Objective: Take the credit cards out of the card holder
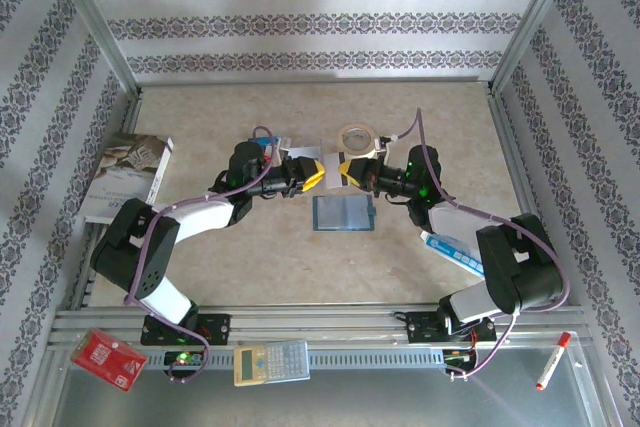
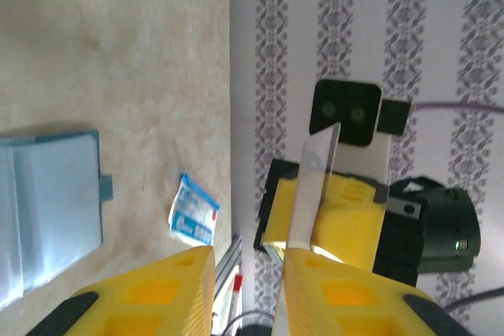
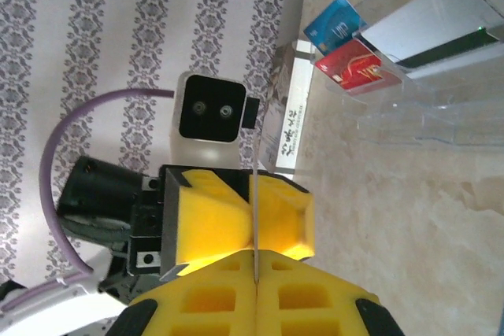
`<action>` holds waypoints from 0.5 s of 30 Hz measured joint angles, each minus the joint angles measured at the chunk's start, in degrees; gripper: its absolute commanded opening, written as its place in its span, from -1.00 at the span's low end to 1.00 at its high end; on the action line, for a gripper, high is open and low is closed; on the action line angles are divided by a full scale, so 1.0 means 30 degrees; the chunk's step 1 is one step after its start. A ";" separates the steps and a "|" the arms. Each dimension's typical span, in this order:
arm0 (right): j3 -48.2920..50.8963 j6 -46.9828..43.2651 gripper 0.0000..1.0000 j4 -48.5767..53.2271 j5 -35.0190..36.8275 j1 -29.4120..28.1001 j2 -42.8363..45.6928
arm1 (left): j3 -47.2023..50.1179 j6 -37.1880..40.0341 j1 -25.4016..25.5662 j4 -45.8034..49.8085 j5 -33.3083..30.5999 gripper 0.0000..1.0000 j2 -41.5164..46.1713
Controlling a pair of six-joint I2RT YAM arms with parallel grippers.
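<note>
The teal-blue card holder (image 1: 343, 213) lies open and flat on the table, below both grippers; it also appears in the left wrist view (image 2: 47, 210). Above it, a thin silver-grey credit card (image 2: 317, 171) spans the two grippers, which meet tip to tip. My right gripper (image 3: 256, 261) is shut on this card's edge (image 3: 254, 194). My left gripper (image 2: 246, 261) has its fingers apart, and the card lies against one finger's inner face. From above, the left gripper (image 1: 318, 179) and right gripper (image 1: 343, 170) nearly touch.
A clear stand (image 1: 295, 154) behind the grippers holds a blue card (image 3: 335, 25), a red card (image 3: 356, 64) and a silver card (image 3: 429, 25). A tape roll (image 1: 357, 135) sits behind. A booklet (image 1: 125, 177) lies far left and a blue-and-white packet (image 1: 455, 252) right.
</note>
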State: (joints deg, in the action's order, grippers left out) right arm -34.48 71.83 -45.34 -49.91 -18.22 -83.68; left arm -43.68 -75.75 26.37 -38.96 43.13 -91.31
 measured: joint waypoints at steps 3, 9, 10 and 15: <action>-0.0146 0.0386 -0.94 -0.0160 0.0488 -0.0124 0.0102 | 0.0146 -0.0714 0.0102 -0.1035 -0.1195 -0.39 0.0095; -0.0175 0.1086 -0.93 -0.0423 0.0678 -0.0270 0.0138 | 0.0160 -0.1508 0.0291 -0.2506 -0.2229 -0.38 0.0095; -0.0182 0.1166 -0.93 -0.0459 0.0699 -0.0270 0.0138 | 0.0160 -0.1574 0.0350 -0.2623 -0.2280 -0.38 0.0095; -0.0386 0.1610 -0.93 -0.0765 0.0692 -0.0270 0.0131 | 0.0153 -0.1894 0.0525 -0.3206 -0.2317 -0.48 0.0095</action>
State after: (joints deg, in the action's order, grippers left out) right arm -35.64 76.66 -47.64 -47.83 -19.03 -83.29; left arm -43.22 -81.43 27.94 -48.58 36.18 -91.02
